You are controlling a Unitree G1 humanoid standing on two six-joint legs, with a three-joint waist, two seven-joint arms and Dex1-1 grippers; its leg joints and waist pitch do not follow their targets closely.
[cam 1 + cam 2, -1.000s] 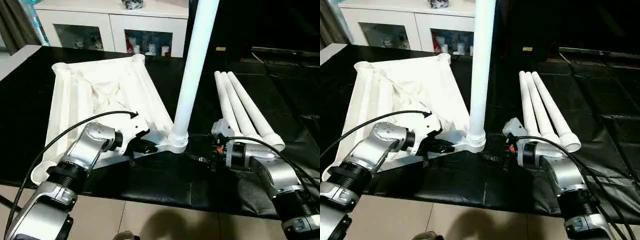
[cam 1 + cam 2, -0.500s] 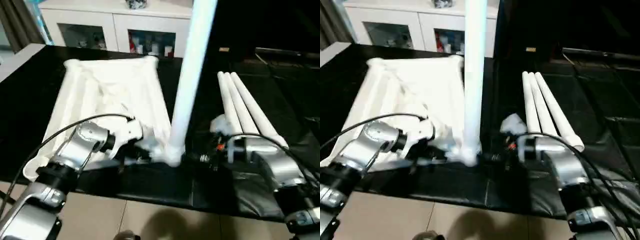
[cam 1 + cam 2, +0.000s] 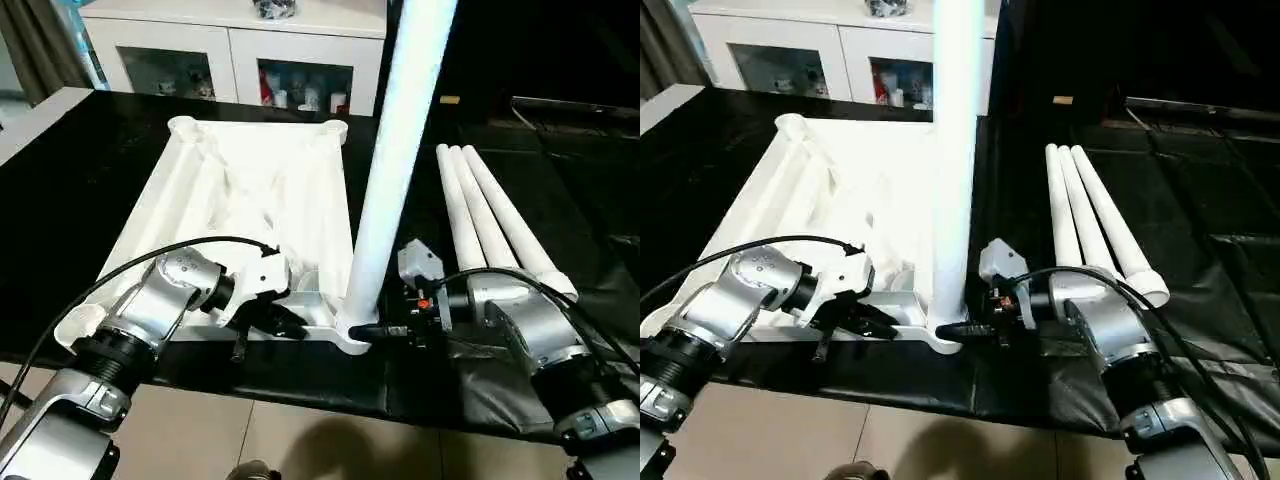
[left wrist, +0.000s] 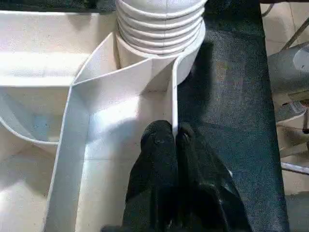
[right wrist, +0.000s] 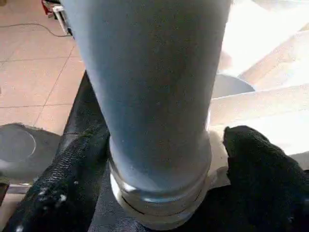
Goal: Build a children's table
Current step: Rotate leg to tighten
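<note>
While the tabletop [image 3: 250, 200] has swung round on the black mat, left gripper [image 4: 175, 140] stays pinched on its rim wall. Right gripper [image 5: 159, 159] straddles the upright leg [image 3: 395, 170] at the near corner socket, fingers apart and narrowing; leg seated, three spare legs [image 3: 500, 215] lie beside.

A black cloth-covered surface [image 3: 80, 180] fills the middle. Behind it stands a white glass-door cabinet [image 3: 235, 45] with small items inside. Beige floor tiles [image 3: 300, 440] lie below.

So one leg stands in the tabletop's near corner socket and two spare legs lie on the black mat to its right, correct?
Not quite: three spare legs lie on the black mat, not two, as the left eye view shows. One leg does stand in the tabletop's near corner socket.
</note>
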